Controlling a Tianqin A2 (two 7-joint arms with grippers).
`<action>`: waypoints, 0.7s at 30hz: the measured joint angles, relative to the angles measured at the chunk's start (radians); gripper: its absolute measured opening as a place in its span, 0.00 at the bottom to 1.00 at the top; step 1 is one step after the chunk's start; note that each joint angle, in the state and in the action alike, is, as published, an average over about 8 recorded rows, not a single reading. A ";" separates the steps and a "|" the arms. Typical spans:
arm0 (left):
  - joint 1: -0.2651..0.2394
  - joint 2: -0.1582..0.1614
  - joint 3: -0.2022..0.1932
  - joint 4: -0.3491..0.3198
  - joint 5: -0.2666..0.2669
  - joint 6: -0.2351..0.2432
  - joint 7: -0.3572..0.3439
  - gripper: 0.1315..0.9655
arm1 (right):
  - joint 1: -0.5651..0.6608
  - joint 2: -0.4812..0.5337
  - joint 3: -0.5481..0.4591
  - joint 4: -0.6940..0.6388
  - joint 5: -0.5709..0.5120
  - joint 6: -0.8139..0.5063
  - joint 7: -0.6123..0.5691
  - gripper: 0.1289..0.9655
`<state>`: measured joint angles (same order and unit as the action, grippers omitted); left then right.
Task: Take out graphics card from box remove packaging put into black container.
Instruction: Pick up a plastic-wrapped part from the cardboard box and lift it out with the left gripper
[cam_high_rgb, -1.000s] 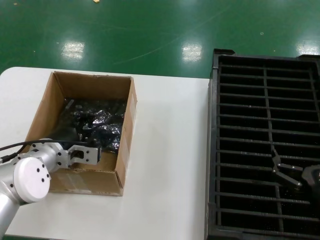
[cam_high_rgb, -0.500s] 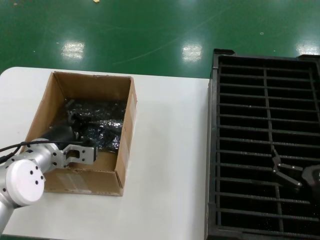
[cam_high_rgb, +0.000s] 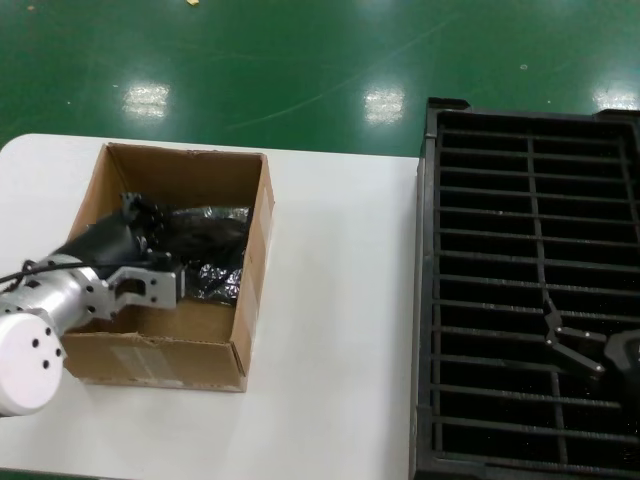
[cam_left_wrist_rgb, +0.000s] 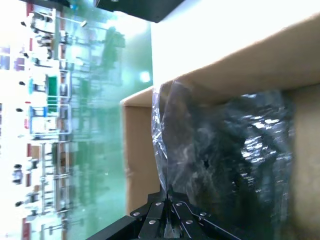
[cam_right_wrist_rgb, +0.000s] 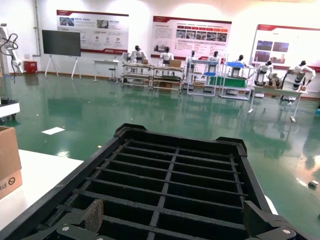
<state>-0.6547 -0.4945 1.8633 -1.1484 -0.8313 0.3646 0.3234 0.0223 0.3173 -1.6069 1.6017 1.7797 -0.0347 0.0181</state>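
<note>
Glossy green floor (cam_high_rgb: 300, 70) under a white table (cam_high_rgb: 340, 300); posters (cam_right_wrist_rgb: 190, 31) line the wall.

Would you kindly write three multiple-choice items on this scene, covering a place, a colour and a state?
1. Where is the packaging?
A. in the box
B. in the black container
C. on the table

2. What colour is the floor?
A. grey
B. green
C. blue

3. How is the left gripper?
A. open above the table
B. shut on the packaging
C. holding the bare card

Answers:
1. A: the bag lies between the cardboard walls.
2. B: glossy green beyond the table.
3. B: the left wrist view shows its fingers pinching the bag's edge.
</note>
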 joint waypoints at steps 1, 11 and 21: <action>0.007 -0.001 -0.014 -0.023 0.016 0.009 -0.007 0.01 | 0.000 0.000 0.000 0.000 0.000 0.000 0.000 1.00; 0.103 -0.009 -0.146 -0.303 0.134 0.101 -0.062 0.01 | 0.000 0.000 0.000 0.000 0.000 0.000 0.000 1.00; 0.242 -0.033 -0.224 -0.613 0.125 0.160 -0.085 0.01 | 0.000 0.000 0.000 0.000 0.000 0.000 0.000 1.00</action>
<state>-0.4127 -0.5279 1.6392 -1.7613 -0.7062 0.5246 0.2386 0.0223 0.3173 -1.6069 1.6017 1.7797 -0.0347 0.0181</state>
